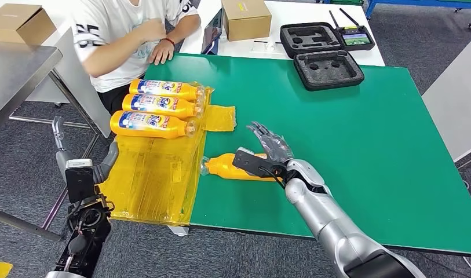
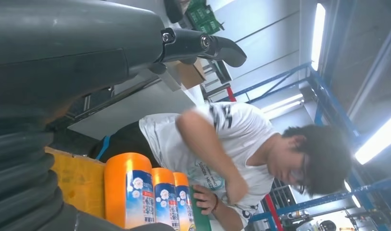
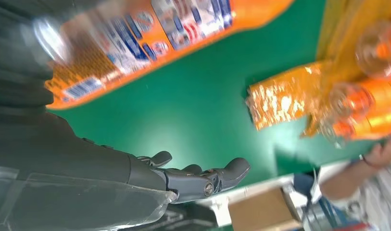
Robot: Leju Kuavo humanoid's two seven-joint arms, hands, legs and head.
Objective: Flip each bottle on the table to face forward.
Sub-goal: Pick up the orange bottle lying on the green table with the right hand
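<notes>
Beside open right hand (image 1: 271, 145), lone bottle (image 1: 230, 167) on green table (image 1: 360, 133).

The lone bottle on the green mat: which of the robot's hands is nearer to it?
Right. The right hand hovers open just beside the lone bottle; the left hand hangs off the table's edge, past the yellow sheet.

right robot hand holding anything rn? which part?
Nothing held. The right robot hand is spread open above the lone orange bottle lying on the green table; the right wrist view shows its fingers apart and empty.
</notes>
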